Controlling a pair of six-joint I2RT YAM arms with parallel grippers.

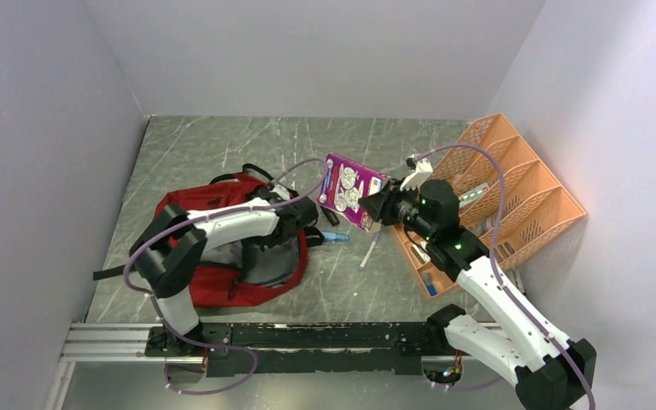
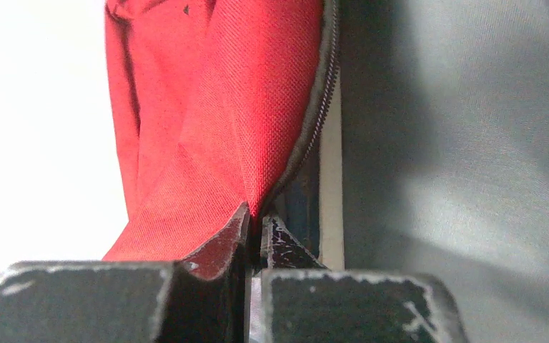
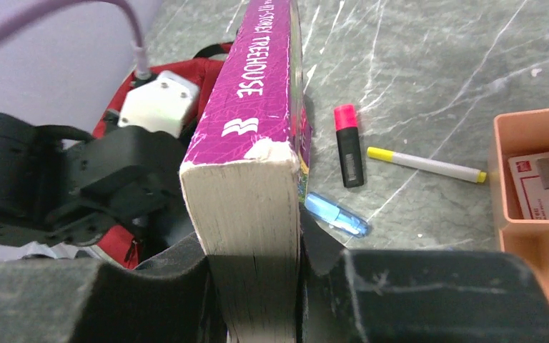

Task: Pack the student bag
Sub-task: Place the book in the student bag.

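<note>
Where spine faces right wrist camera, purple paperback [image 3: 264,86] reads "-STOREY TREEHOUSE" in white, publisher mark below it; start of title cut off. Page edge clamped firm between fingers of right gripper [image 3: 254,264], that arm stretched out over table [image 1: 222,145], book held above tabletop beside orange desk organiser [image 1: 568,209]. Student bag [image 1: 218,286] lies on table's left half, left arm [image 1: 231,224] bent across it. Its left gripper [image 2: 255,229] pinched tight on red fabric at zipper edge.

Both closed: left tool [image 2: 255,227], right tool [image 3: 254,275]
</note>
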